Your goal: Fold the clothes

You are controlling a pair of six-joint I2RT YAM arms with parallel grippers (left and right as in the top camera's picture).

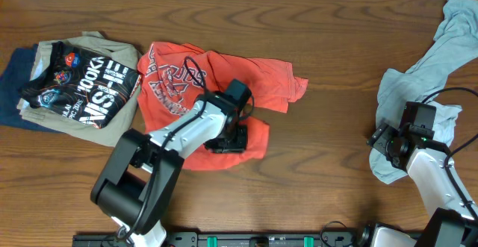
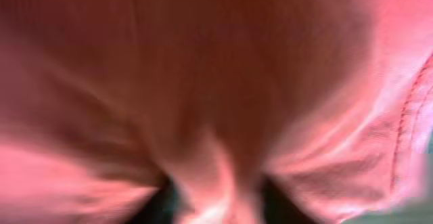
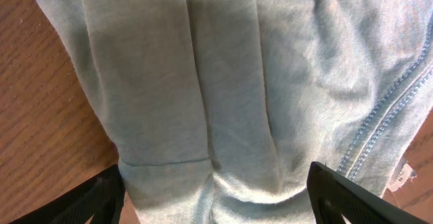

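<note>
While the red-orange T-shirt [image 1: 216, 90] lies crumpled just right of the folded pile [image 1: 75, 83], my left gripper [image 1: 228, 139] sits on it, its grip too blurred to tell. Far right of the pile, my right gripper [image 1: 388, 139] hangs spread over a pale blue garment [image 1: 441, 45].
</note>
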